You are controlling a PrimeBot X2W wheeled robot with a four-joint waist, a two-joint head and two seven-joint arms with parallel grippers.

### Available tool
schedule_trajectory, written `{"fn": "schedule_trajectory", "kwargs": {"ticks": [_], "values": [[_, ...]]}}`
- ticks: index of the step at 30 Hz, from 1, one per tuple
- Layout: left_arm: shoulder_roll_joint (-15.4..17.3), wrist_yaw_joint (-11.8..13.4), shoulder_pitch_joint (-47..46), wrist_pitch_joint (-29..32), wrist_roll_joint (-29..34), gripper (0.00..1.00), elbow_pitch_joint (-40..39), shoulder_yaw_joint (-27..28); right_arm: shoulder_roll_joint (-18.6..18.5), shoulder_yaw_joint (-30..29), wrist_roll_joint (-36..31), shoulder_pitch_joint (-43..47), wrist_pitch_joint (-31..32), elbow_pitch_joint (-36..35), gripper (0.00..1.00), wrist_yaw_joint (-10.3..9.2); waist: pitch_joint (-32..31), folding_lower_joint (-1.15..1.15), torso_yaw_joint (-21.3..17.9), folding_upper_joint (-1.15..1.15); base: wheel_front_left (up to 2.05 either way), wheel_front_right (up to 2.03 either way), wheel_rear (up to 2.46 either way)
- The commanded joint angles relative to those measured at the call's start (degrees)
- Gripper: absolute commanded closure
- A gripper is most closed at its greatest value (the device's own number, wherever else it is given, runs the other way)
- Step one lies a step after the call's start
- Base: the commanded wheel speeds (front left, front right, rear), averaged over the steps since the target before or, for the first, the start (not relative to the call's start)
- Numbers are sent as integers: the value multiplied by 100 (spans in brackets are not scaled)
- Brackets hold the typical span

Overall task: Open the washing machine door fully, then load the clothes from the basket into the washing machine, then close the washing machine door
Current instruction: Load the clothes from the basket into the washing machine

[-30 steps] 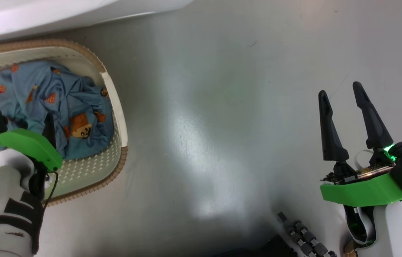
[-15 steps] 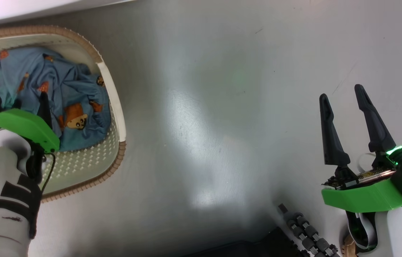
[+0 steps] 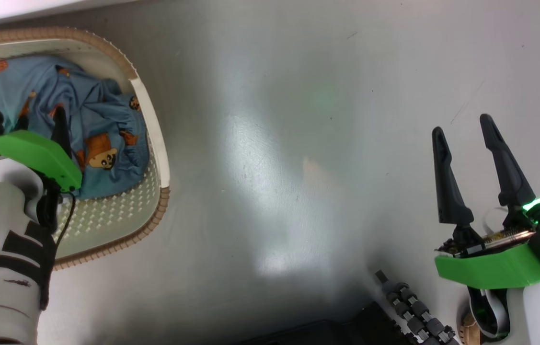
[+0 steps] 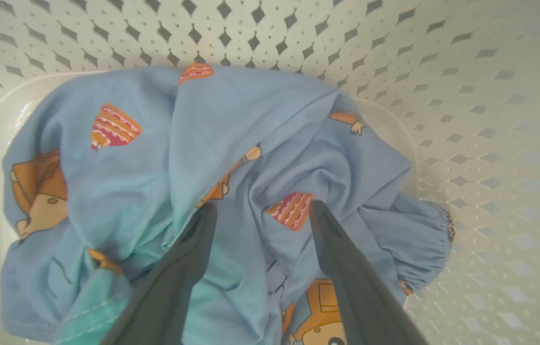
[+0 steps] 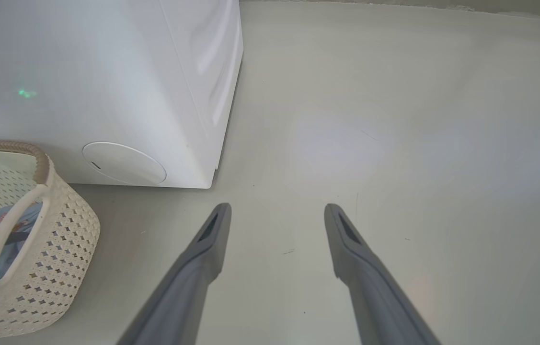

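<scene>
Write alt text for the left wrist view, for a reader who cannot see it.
The left gripper, its two dark fingers spread apart, reaches toward crumpled light blue clothes printed with orange-brown cartoon figures. The clothes lie in the cream perforated basket, whose walls rise around them.

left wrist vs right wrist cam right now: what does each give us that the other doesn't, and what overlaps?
Left wrist view: a close look down into the basket. The left hand is open astride a fold of the blue printed clothes; contact can't be judged.
Right wrist view: the right hand open over the floor, plus the washing machine, white lower body with a round cover.
Shared: basket and clothes. The right wrist view catches the basket's outside, its handle and a sliver of blue cloth.
</scene>
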Motion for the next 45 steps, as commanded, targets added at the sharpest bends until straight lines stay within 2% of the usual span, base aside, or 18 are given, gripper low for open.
{"fn": "schedule_trajectory", "kwargs": {"ticks": [1,18,24,32,41,43,45], "values": [[186,52,134,-55,68,0,-5,28,-47,110,-66,359,-26,-119,0,9,3,0,-2,0,0,0,0],[165,162,28,-57,108,0,-1,-178,-67,65,-85,524,-26,-181,0,9,34,0,-2,0,0,0,0],[151,184,21,-63,107,7,-1,-243,-67,66,-91,544,-26,-183,0,9,33,0,-6,0,0,0,0],[162,216,38,4,83,8,0,-308,-68,60,-78,553,-26,-178,0,9,46,0,-5,0,0,0,0],[252,384,117,277,84,9,0,-393,-74,65,-79,535,-26,-170,0,9,67,0,19,0,0,0,0],[252,380,122,320,71,11,0,-405,-77,63,-77,535,-26,-173,0,9,70,0,24,0,0,0,0],[229,274,136,434,46,13,0,-427,-81,64,-77,538,-26,-171,0,9,70,0,30,0,0,0,0]]}}
